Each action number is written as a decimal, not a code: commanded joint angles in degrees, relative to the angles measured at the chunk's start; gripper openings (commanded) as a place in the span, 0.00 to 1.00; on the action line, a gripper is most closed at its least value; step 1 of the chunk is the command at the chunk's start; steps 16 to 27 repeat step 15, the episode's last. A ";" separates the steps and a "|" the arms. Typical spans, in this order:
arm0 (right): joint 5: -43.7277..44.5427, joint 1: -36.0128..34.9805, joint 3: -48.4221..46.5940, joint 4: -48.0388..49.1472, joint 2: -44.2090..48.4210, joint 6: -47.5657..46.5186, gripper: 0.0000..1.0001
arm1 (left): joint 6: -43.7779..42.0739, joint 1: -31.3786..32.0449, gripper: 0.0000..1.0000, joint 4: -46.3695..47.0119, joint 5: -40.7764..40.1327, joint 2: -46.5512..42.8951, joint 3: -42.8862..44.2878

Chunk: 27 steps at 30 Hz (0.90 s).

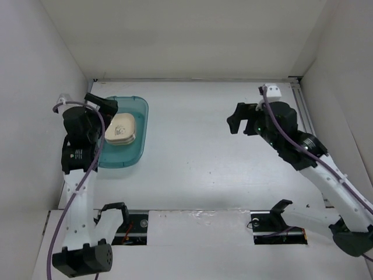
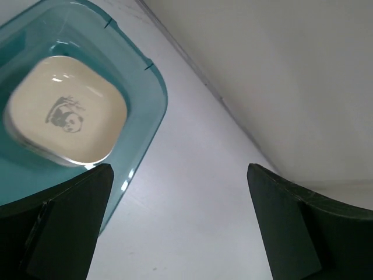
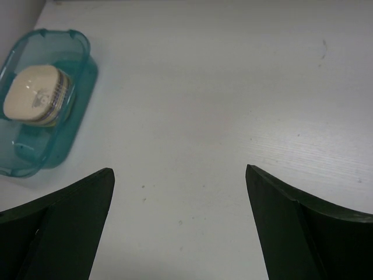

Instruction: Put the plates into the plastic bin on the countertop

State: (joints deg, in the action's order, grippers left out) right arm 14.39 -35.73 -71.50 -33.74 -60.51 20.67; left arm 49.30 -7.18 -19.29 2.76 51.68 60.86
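The plastic bin is a translucent teal tub on the left of the white countertop. Inside it sits a stack of plates with a cream plate on top. In the left wrist view that cream plate shows a dark panda motif, inside the bin. My left gripper hovers over the bin's far left end, open and empty. My right gripper hangs open over the bare middle-right of the countertop with nothing between its fingers. In the right wrist view, the bin and the stacked plates lie far off at the upper left.
White walls close the countertop on the left, back and right. A metal rail runs along the right wall. Two black holders stand at the near edge by the arm bases.
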 commanded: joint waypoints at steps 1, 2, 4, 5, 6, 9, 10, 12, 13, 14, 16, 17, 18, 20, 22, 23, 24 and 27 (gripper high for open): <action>10.57 -2.24 -3.47 -8.44 5.30 -2.38 1.00 | -17.29 0.06 0.99 -8.91 1.29 -6.05 1.54; 11.18 -2.94 -3.47 -9.15 8.27 -2.91 1.00 | -19.13 0.06 0.99 -9.97 0.76 -8.33 -0.63; 11.18 -3.64 -2.60 -9.15 11.54 -3.43 1.00 | -21.52 0.06 0.99 -9.98 -2.57 -15.94 -3.70; 11.97 -3.65 -2.59 -9.76 14.69 -3.44 1.00 | -21.52 0.06 0.99 -10.67 -4.33 -18.52 -5.12; 11.97 -3.65 -2.59 -10.29 16.20 -3.44 1.00 | -21.52 0.06 0.99 -10.68 -5.22 -20.98 -6.36; 12.50 -3.65 -3.20 -13.18 20.86 -3.44 1.00 | -22.05 0.06 0.99 -10.69 -2.51 -29.60 -5.84; 12.50 -3.65 -4.07 -13.89 21.66 -3.44 1.00 | -22.57 0.06 0.99 -10.07 -1.63 -31.62 -5.84; 12.50 -3.65 -4.70 -15.39 22.80 -3.44 1.00 | -22.58 0.06 0.99 -9.46 -1.10 -35.85 -7.16; 12.50 -3.65 -4.70 -16.53 23.50 -3.44 1.00 | -22.58 0.06 0.99 -10.41 -1.09 -35.86 -7.16; 12.50 -3.65 -4.70 -16.54 23.51 -3.44 1.00 | -22.58 0.06 0.99 -10.42 -1.09 -35.86 -7.16; 12.50 -3.65 -4.70 -17.23 24.03 -3.44 1.00 | -22.58 0.06 0.99 -10.42 -1.09 -35.25 -7.16; 12.50 -3.65 -4.70 -17.23 24.03 -3.44 1.00 | -22.58 0.06 0.99 -10.42 -1.09 -35.25 -7.16; 12.50 -3.65 -4.70 -17.23 24.03 -3.44 1.00 | -22.58 0.06 0.99 -10.42 -1.09 -35.25 -7.16; 12.50 -3.65 -4.70 -17.23 24.03 -3.44 1.00 | -22.58 0.06 0.99 -10.42 -1.09 -35.25 -7.16; 12.50 -3.65 -4.70 -17.23 24.03 -3.44 1.00 | -22.58 0.06 0.99 -10.42 -1.09 -35.25 -7.16; 12.50 -3.65 -4.70 -17.23 24.03 -3.44 1.00 | -22.58 0.06 0.99 -10.42 -1.09 -35.25 -7.16; 12.50 -3.65 -4.70 -17.23 24.03 -3.44 1.00 | -22.58 0.06 0.99 -10.42 -1.09 -35.25 -7.16; 12.50 -3.65 -4.70 -17.23 24.03 -3.44 1.00 | -22.58 0.06 0.99 -10.42 -1.09 -35.25 -7.16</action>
